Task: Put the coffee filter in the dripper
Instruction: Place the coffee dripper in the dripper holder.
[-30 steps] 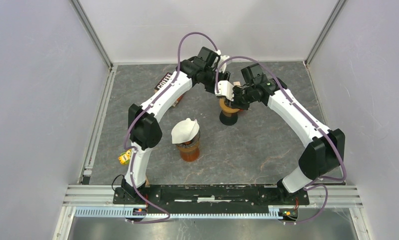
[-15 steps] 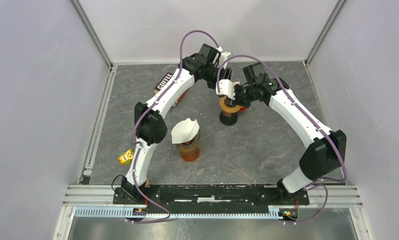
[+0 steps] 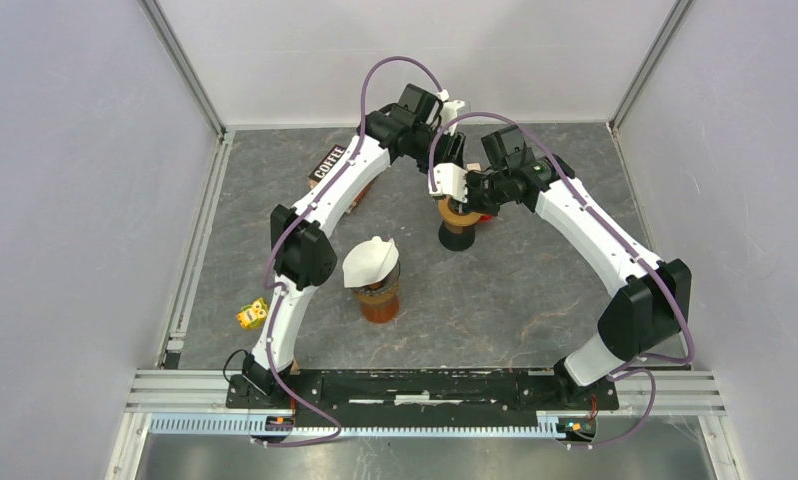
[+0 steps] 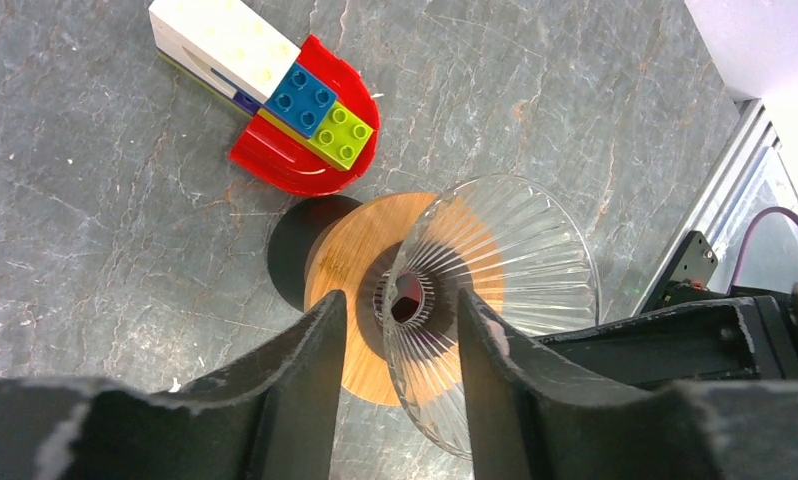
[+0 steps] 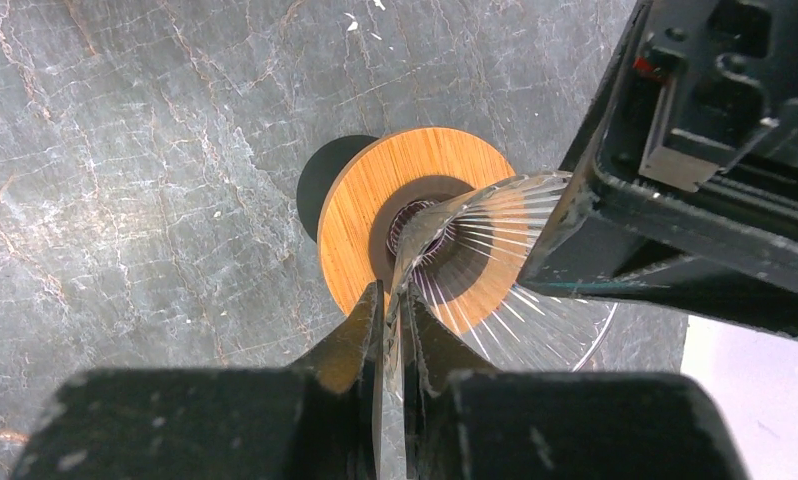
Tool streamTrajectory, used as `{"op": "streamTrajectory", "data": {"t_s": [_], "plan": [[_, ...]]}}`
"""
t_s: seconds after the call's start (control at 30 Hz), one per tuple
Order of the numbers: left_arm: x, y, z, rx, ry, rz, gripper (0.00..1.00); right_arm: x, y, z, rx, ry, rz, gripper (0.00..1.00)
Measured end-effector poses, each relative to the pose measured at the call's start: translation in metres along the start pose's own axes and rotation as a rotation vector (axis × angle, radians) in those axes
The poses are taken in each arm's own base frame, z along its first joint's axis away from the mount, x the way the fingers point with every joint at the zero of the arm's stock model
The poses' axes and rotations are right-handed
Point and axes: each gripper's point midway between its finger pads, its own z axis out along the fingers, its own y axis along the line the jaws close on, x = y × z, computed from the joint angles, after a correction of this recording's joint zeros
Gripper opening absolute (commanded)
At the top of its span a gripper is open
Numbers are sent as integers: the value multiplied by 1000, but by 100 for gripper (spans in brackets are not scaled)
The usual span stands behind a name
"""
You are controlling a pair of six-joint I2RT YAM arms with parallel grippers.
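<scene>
clearly the right gripper (image 5: 393, 305) is clamped on the thin glass rim of the dripper (image 5: 495, 235), which looks tipped on its wooden collar (image 5: 375, 185). a harder squeeze or a sideways pull could chip the glass or drag it off the black stand (image 3: 458, 238). the left gripper (image 4: 400, 300) hangs just above, jaws spread and holding nothing; a careless drop could knock the cone. the dripper is empty. the coffee filter (image 3: 370, 260) sits well apart, nearer and to the left, in the mouth of an amber cup (image 3: 378, 303), with neither gripper close to it.
</scene>
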Motion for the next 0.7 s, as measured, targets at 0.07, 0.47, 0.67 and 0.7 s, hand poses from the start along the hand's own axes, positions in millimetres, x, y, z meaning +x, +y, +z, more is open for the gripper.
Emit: {"op": "streamTrajectory", "data": {"t_s": [0.07,0.47,0.67,0.7], "plan": [[-2,-1,-1,2,-6,13,41,0,0,0,-1,1,0,0],[-3,1,0,19,-12,45,2,-4,2,3,-1,9,-17,0],[-1,2,-1,30,-31,52,2,-6,3,5,12,10,-19,0],[-1,3,-1,30,-36,55,2,-6,3,5,13,11,-19,0]]}}
